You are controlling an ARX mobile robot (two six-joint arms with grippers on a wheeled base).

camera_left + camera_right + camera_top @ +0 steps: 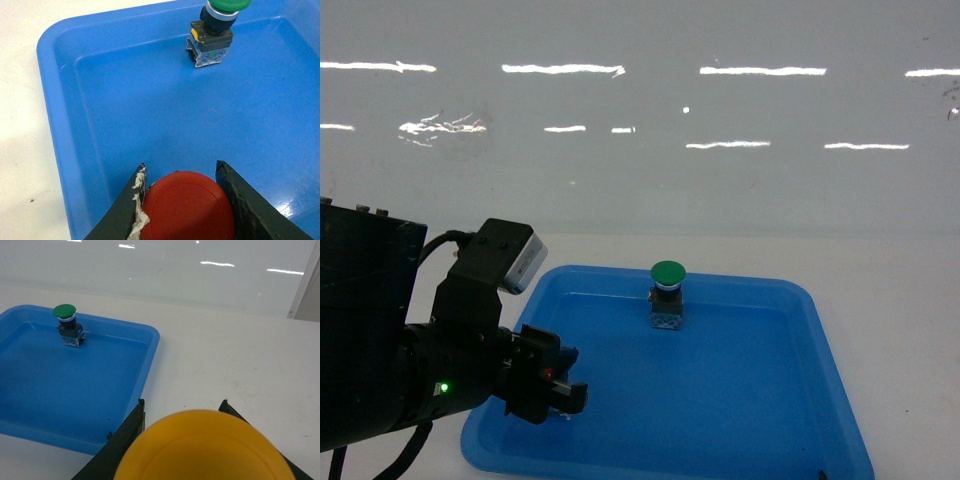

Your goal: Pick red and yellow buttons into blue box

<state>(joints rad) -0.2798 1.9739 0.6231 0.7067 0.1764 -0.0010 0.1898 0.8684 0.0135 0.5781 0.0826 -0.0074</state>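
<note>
- Red button (187, 207) is seen clamped between the jaws of the left gripper (182, 200), held above the shallow blue tray (75, 100) at its 7 o'clock corner.
- Yellow button (205, 450) is gripped by the right gripper (182, 435), past the tray's 5 o'clock corner, over the white table (240, 355).
- A green button (667, 294) is left standing at the tray's 12 o'clock.

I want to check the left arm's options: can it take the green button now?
Probably not. The path over the tray to the green button looks free, but the left gripper is shut on the red button, so it has no free jaws.
</note>
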